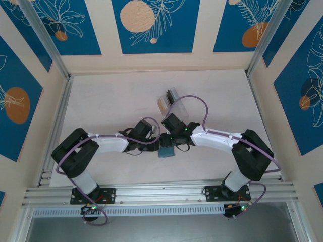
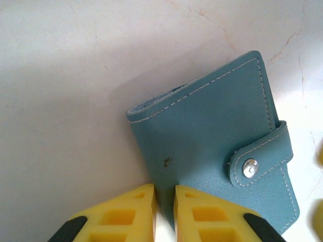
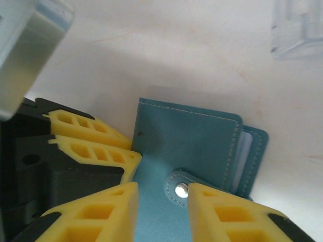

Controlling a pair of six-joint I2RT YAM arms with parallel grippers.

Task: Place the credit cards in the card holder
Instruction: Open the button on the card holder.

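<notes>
- Lying folded shut on the pale tabletop (image 1: 111, 101), the card holder (image 2: 212, 146) sat just in front of the two arms, between their wrists.
- Its strap (image 2: 262, 156) wrapped round the opening edge and lay on the front cover, with a metal snap (image 3: 180, 190) on its tab. Pale see-through pockets (image 3: 246, 156) peeked out between the covers on that side.
- The left claw (image 2: 164, 191) was nearly pressed together, pinching the holder at its spine edge, opposite the strap.
- The right claw (image 3: 162, 190) stood spread partway over the front cover, one finger on each side of the strap's tab. The snap lay just beside one finger, and the other finger was clear of the tab.
- The left claw's yellow fingers (image 3: 91, 133) crowded close beside the right claw, with little room between them.
- A clear slotted rack (image 1: 173, 100) stood farther back on the tabletop, apart from the holder. What it carried was too small to tell.
- A purple cable (image 1: 199, 103) arched over from the right arm, near the rack.
</notes>
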